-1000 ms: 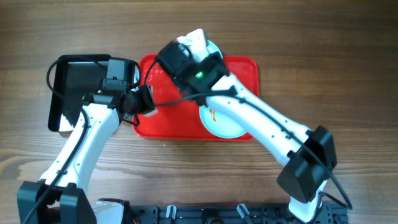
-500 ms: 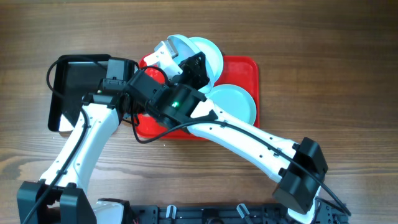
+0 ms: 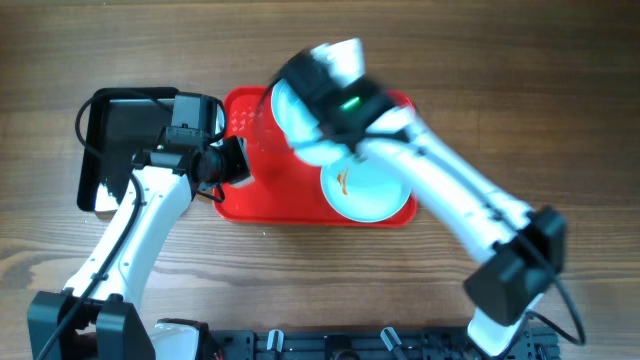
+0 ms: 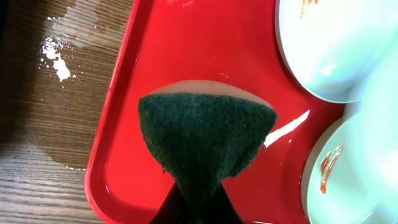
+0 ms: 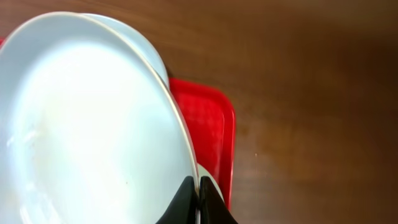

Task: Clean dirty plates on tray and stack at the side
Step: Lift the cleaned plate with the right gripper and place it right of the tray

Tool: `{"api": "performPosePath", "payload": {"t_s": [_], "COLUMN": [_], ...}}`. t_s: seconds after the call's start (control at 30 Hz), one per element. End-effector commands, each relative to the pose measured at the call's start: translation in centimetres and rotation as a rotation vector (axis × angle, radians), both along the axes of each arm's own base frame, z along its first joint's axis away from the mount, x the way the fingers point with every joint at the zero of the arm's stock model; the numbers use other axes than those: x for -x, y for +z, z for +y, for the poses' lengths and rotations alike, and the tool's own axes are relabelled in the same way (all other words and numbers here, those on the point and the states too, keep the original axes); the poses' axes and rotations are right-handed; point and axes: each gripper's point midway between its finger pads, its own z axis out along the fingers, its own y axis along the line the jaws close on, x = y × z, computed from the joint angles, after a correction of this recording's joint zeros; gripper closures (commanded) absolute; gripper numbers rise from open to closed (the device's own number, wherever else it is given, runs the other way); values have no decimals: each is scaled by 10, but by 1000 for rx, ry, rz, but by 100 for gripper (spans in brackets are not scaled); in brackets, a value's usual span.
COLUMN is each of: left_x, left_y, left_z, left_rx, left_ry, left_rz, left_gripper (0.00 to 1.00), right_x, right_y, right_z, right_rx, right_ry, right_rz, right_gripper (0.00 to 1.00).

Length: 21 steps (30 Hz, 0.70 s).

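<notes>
The red tray (image 3: 262, 195) lies mid-table. My right gripper (image 5: 196, 194) is shut on the rim of a pale plate (image 5: 87, 124), holding it tilted above the tray's back; this plate is blurred in the overhead view (image 3: 292, 118). A second plate (image 5: 146, 46) shows just behind it. A plate with an orange smear (image 3: 368, 190) rests on the tray's front right. My left gripper (image 4: 196, 208) is shut on a dark green sponge (image 4: 205, 137) over the tray's left part (image 4: 124, 124). Two smeared plates (image 4: 333, 43) (image 4: 336, 180) lie to its right.
A smaller black tray (image 3: 125, 130) sits to the left of the red tray, under the left arm. White specks and a wet patch (image 4: 53, 56) mark the wood beside the red tray's left rim. Bare wood surrounds both trays.
My right arm swung left over the tray with the plate, then back to the right, and is still blurred. The left arm and sponge have not moved.
</notes>
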Motion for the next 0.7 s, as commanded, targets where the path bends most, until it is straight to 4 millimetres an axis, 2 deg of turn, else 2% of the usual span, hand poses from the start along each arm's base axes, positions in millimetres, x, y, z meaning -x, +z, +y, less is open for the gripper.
{"api": "performPosePath", "payload": {"t_s": [0.0,0.07,0.13,0.2,0.23,0.3,0.33,0.4,0.43,0.53,0.57,0.63,0.67], "left_x": [-1,-1,-1,-1,-1,-1,-1,-2,-2,-3,-3,-3,-3], "left_y": [-1,-1,-1,-1,-1,-1,-1,-1,-1,0,0,0,0], "left_z": [-1,-1,-1,-1,-1,-1,-1,-1,-1,-1,-1,-1,-1], "left_rx": [7,7,7,7,7,7,7,8,8,9,9,9,9], "left_ry": [-8,-8,-8,-8,-8,-8,-8,-8,-8,-8,-8,-8,-8], "left_rz": [3,3,4,5,5,5,5,1,-1,-6,-6,-6,-6], "left_gripper": [96,96,96,96,96,96,96,96,96,96,96,96,96], "right_x": [-8,-14,-19,-20,-18,-10,-1,15,20,23,25,28,30], "right_y": [4,-13,-20,-25,-30,-41,-53,-82,-97,-130,-137,-141,-141], "right_z": [-44,-92,-128,-178,-212,-265,-306,-348,-353,-341,-337,-328,-323], "right_rx": [-351,-507,-642,-731,-740,-737,-724,-747,-783,-857,-856,-882,-896], "right_ry": [-126,-242,-258,-327,-401,-493,-598,-708,-723,-694,-688,-732,-734], "right_rz": [150,251,300,300,287,257,226,198,195,192,199,227,242], "right_gripper": [96,96,96,96,96,96,96,96,96,96,91,0,0]}}
